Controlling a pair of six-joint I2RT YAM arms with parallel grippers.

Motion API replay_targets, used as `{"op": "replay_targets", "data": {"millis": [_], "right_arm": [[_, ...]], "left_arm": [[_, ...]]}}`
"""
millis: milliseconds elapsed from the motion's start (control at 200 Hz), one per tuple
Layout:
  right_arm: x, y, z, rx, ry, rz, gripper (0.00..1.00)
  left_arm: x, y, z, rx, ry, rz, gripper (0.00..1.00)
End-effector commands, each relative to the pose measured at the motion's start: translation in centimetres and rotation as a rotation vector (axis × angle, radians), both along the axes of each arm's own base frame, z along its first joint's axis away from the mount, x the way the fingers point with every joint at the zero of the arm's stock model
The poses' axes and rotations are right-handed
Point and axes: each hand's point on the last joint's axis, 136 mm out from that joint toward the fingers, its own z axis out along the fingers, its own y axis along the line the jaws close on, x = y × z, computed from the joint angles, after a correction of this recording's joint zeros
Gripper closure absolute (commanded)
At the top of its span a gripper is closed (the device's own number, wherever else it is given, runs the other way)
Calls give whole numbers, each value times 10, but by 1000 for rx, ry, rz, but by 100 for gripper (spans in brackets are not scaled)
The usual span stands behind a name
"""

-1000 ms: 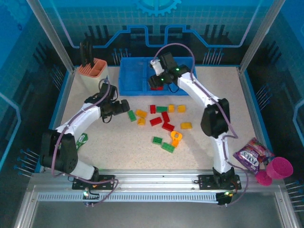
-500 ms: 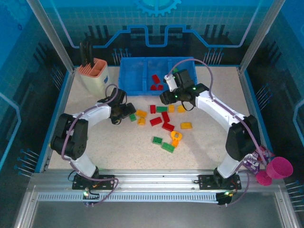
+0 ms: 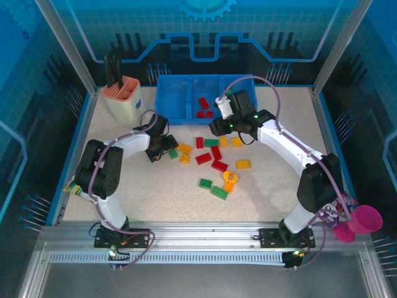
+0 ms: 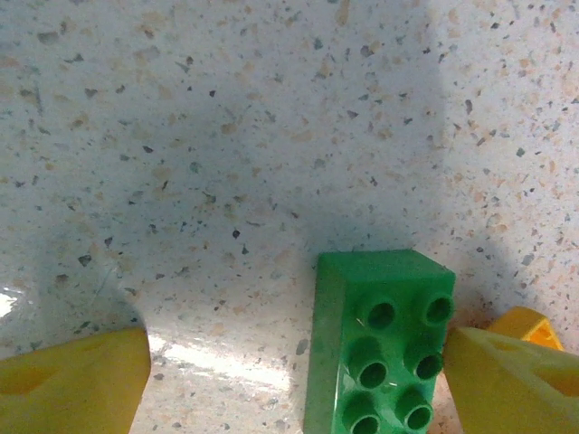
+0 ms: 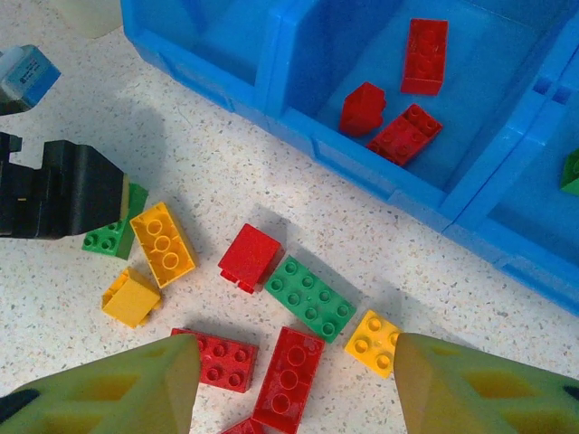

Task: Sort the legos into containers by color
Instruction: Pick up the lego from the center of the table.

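**brickfan_22:** How far along with the colour sorting?

**yam_watcher:** Early days, by the look of it. Three red bricks down in the middle compartment of the blue tray, plus a green piece peeking from the right-hand one. A dozen-odd loose bricks yet to go, scattered on the worktop, red, green and yellow-orange all mixed.

**brickfan_22:** And the pincers?

**yam_watcher:** Left pincer spread wide, down low, straddling a green brick: snug by one finger, well apart from the other, not clamped. Right pincer wide too, holding nothing, hovering over the pile just beside the tray. Probably next up: that green one.
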Motion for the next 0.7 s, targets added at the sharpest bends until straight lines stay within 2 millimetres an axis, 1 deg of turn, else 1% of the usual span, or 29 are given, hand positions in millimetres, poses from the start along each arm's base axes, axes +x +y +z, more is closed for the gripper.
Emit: {"op": "replay_targets", "data": {"millis": [0, 140, 225, 340, 460, 595, 696], "right_arm": [[3, -1, 1, -9, -4, 22, 40], [-4, 0, 9, 6, -3, 38, 39], [-8, -1, 17, 24, -22, 43, 38], [-9, -4, 21, 20, -38, 37, 38], [-8, -7, 21, 14, -42, 31, 38], [-5, -11, 21, 16, -37, 20, 38], [-4, -13, 20, 28, -30, 15, 38]], "left_arm": [[14, -14, -8, -23, -24, -11, 17], [13, -13, -17, 18, 32, -38, 20], [9, -14, -23, 33, 68, -54, 23], [3, -12, -31, 41, 97, -50, 29], [-3, -15, -38, 32, 126, -47, 34], [-8, -21, -45, 20, 143, -54, 46], [-11, -25, -48, 19, 159, -66, 50]]}}
